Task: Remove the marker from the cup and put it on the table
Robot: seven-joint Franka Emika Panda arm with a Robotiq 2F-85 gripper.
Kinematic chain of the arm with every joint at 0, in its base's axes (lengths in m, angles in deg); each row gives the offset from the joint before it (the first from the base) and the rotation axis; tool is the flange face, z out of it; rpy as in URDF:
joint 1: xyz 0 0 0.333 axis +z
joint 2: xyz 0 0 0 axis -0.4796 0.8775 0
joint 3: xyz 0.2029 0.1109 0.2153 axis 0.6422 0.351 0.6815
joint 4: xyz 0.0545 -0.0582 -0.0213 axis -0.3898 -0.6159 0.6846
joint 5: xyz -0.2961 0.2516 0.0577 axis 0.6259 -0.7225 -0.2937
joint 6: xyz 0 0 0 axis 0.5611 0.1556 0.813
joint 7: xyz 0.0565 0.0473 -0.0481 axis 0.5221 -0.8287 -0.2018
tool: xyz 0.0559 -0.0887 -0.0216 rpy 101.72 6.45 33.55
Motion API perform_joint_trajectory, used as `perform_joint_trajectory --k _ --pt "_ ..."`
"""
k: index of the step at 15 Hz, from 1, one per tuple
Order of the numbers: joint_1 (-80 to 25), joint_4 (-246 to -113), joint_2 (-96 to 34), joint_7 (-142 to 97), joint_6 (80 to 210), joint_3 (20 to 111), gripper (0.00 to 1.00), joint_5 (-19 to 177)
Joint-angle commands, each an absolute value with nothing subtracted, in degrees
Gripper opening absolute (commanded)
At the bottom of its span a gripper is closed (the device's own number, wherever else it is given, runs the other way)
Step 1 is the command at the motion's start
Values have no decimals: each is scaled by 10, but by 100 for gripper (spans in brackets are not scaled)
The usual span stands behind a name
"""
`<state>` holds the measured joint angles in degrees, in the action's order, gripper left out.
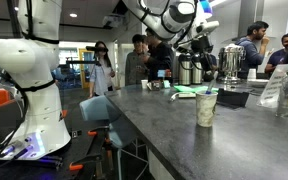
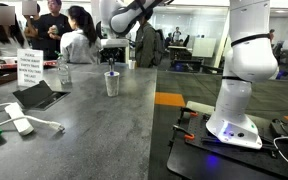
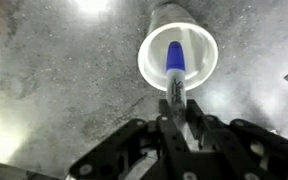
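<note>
In the wrist view my gripper (image 3: 177,110) is shut on the blue marker (image 3: 176,62). It holds the marker upright over the mouth of the off-white cup (image 3: 149,62), blue end down inside the rim. The cup stands on the dark grey table (image 3: 64,90). In both exterior views the cup (image 1: 206,108) (image 2: 111,84) stands mid-counter with the gripper (image 2: 111,52) directly above it. A blue bit of the marker (image 2: 110,67) shows between gripper and cup. I cannot tell whether the marker's tip still touches the cup.
Silver coffee urns (image 1: 222,64) and a clear bottle (image 1: 284,96) stand behind the cup. A paper sign (image 2: 29,68), a bottle (image 2: 64,72), an open black hatch in the counter and a white device with a cable (image 2: 20,125) lie nearby. People stand at the back.
</note>
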<state>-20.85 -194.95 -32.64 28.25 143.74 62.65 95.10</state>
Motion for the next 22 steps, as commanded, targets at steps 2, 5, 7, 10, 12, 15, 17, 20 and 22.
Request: perform_joint_trajectory --k 2,5,7,10,12,15,17,20,22 --pt "-220 -1966 -376 274 1391 639 6 929" --pt "-240 -1987 -415 249 1374 647 6 862" --pt "-253 -2014 -445 243 1385 647 6 815" --pt "-277 -2070 -493 244 1375 643 6 761" --pt "-294 -2100 -499 233 1354 640 6 731" --pt "-316 -2158 -492 193 1383 636 6 679" --pt "-326 -2185 -473 175 1411 634 6 639" --pt "-337 -2197 -428 142 1443 631 6 555" --pt "-345 -2192 -391 110 1462 631 6 492"
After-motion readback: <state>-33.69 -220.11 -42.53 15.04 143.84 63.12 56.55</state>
